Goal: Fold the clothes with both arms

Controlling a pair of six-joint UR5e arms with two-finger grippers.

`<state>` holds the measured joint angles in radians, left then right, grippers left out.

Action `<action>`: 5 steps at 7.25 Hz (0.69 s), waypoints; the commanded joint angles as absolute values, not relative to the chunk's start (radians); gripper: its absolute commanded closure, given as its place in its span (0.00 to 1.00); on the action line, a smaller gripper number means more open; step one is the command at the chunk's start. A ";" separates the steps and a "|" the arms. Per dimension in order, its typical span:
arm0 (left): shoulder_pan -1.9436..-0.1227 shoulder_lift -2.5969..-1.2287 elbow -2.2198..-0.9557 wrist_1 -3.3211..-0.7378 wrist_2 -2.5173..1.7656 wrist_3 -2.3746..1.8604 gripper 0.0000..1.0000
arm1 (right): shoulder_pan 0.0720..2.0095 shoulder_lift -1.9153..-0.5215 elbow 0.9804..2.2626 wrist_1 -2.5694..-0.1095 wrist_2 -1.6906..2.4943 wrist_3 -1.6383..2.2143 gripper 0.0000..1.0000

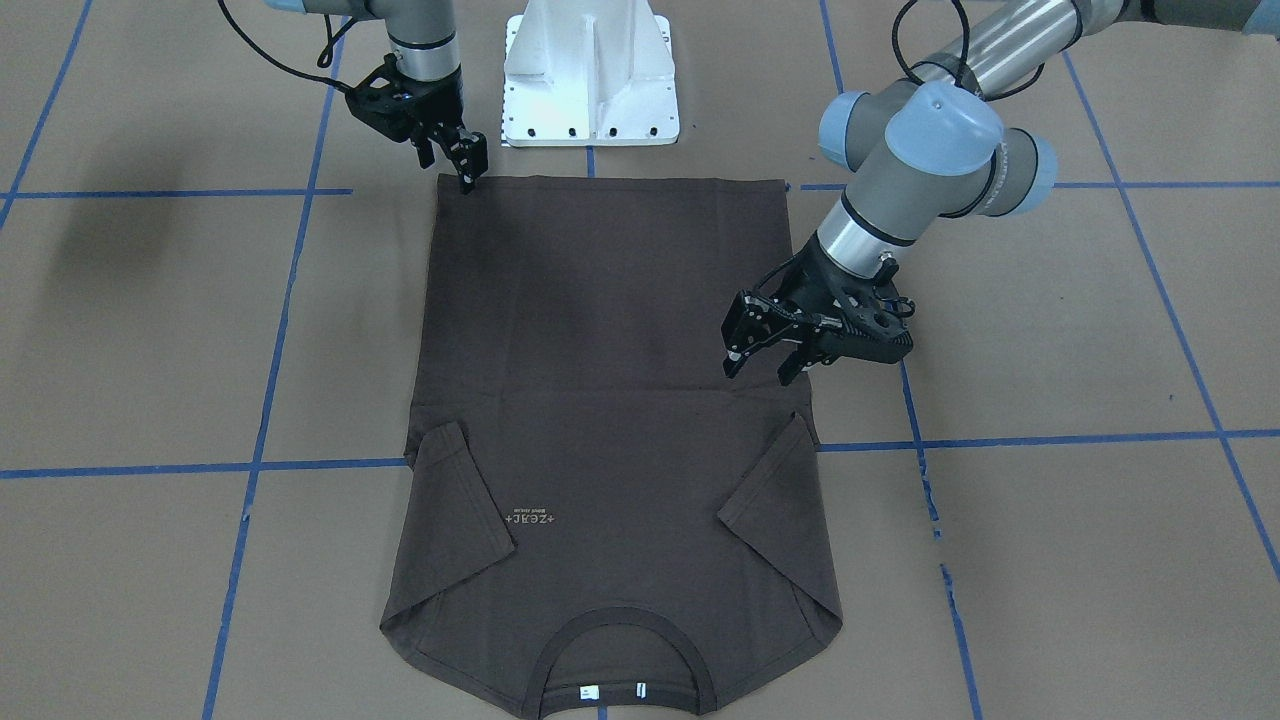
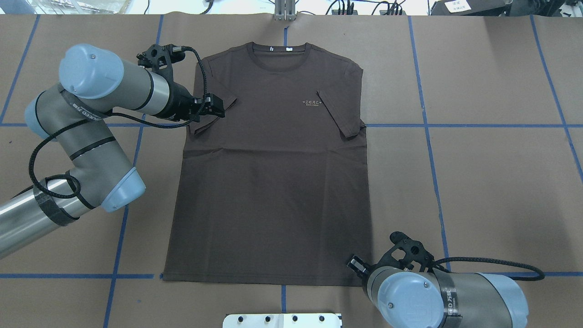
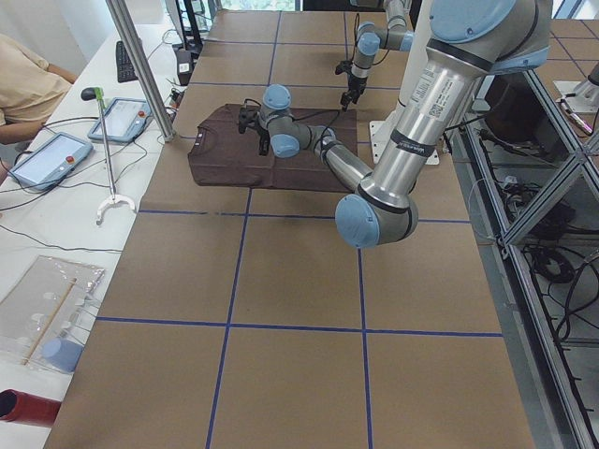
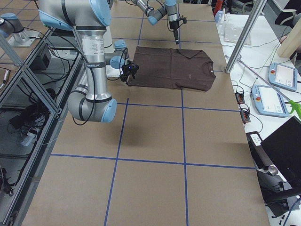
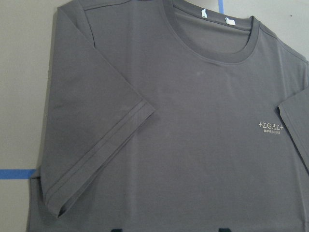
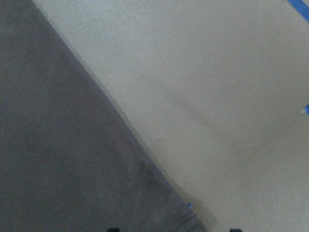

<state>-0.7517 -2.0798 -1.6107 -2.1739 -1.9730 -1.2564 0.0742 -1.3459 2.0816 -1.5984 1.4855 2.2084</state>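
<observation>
Lying flat, T-shirt [image 2: 273, 182], long axis hem-to-collar away from pedestal [image 1: 590, 70], left end effector [image 1: 760, 372], right end effector [image 1: 468, 178], both parted.

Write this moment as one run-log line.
T-shirt: flat, sleeves folded in | left end effector: open, near sleeve | right end effector: open, at hem corner
</observation>
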 commanded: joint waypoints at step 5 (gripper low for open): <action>-0.758 -2.068 -1.621 -2.171 -1.970 -1.258 0.27 | 0.064 -1.344 2.049 -1.598 1.473 2.207 0.23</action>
<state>-0.7571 -2.0687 -1.6188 -2.1713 -1.9702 -1.2578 0.0662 -1.3447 2.0604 -1.5984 1.4753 2.2085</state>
